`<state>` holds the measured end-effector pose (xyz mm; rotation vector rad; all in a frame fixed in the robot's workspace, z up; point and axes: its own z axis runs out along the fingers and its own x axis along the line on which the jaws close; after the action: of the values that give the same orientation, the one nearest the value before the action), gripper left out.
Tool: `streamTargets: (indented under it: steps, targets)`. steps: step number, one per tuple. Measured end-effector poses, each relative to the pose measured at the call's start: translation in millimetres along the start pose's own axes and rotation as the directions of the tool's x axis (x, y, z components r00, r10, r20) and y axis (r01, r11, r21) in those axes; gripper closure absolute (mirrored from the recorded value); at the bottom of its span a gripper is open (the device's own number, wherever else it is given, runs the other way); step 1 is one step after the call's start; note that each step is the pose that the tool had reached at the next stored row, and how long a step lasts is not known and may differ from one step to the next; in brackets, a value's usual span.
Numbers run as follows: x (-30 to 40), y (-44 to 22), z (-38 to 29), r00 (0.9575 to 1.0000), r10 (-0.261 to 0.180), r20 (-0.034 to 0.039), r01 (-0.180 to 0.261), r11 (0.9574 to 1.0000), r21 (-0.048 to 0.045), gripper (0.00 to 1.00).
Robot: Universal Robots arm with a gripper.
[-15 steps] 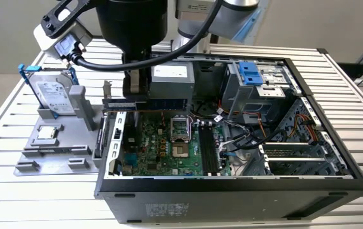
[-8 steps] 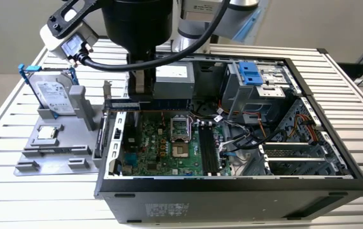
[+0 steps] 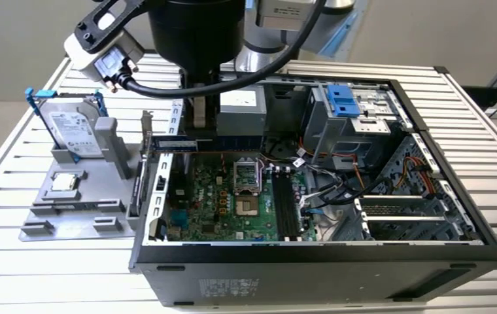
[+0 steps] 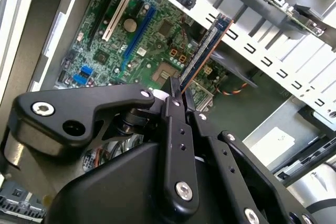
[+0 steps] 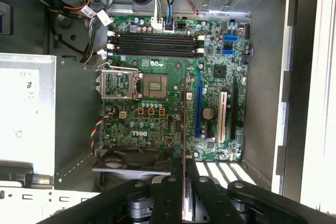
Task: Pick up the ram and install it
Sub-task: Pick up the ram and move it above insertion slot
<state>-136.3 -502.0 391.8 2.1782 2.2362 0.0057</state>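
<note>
Dark ram [image 4: 207,45] gripped edge-on in tool [image 4: 181,95], above motherboard [image 5: 215,85] inside case. Carry step, by my reading: slots [image 5: 155,44] empty and well apart from it. Stick sits crosswise to them, so seating calls for turning parallel and lining up.

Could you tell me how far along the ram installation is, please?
Done: the pickup. The hand is shut on the ram. In hand: the ram hangs above the motherboard inside the open case. Left: seating it, since the memory slots look empty.
</note>
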Motion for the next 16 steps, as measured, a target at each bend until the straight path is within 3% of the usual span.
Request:
streamTargets:
  steps: [16]
  targets:
    - [-0.4, 13.0, 0.2, 1.0000, 0.000, 0.0000, 0.000, 1.0000, 0.0000, 1.00]
